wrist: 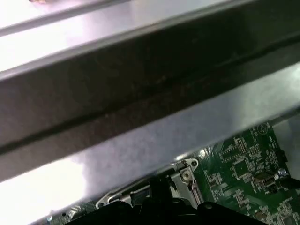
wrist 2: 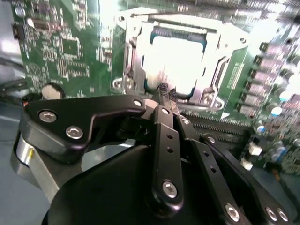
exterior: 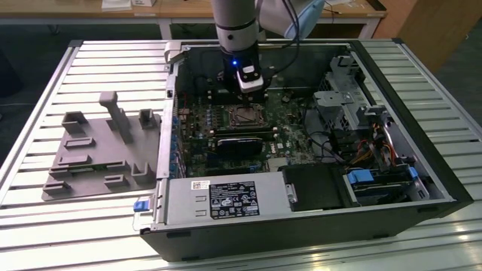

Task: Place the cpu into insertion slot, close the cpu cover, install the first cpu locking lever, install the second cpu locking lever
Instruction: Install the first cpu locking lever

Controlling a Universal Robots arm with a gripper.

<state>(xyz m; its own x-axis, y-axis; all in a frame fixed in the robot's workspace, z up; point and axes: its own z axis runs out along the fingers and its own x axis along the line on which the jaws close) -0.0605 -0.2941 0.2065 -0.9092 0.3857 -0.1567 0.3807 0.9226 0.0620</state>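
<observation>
Slatted metal table (exterior: 75, 56) fills the exterior view, with an open computer case (exterior: 301, 226) lying on its side on it and a grey moulded tray (exterior: 98, 152) beside the case, toward the exterior view's left. From my station I see the arm (exterior: 235, 22) reaching straight down into the case, and the gripper (exterior: 242, 97) hangs just above the far edge of the socket (exterior: 247, 116) on the green board (wrist 2: 65, 47).

In the second wrist view the gripper (wrist 2: 166, 96) has its two fingers drawn together, with nothing that I can make out between them. Their tip sits close over the near rim of the socket. The chip (wrist 2: 176, 58) already lies in the socket, its pale metal top showing through the window of the cover (wrist 2: 213, 56). That silver frame looks to be lying flat around the chip.

My reading is that placing the chip is done, the cover is down or nearly so, and the work in hand is the locking levers. I cannot tell from these pictures whether either lever is latched. That step calls for a narrow, closed tip pressed on thin wire near the socket edge, kept clear of the chip and the board.
</observation>
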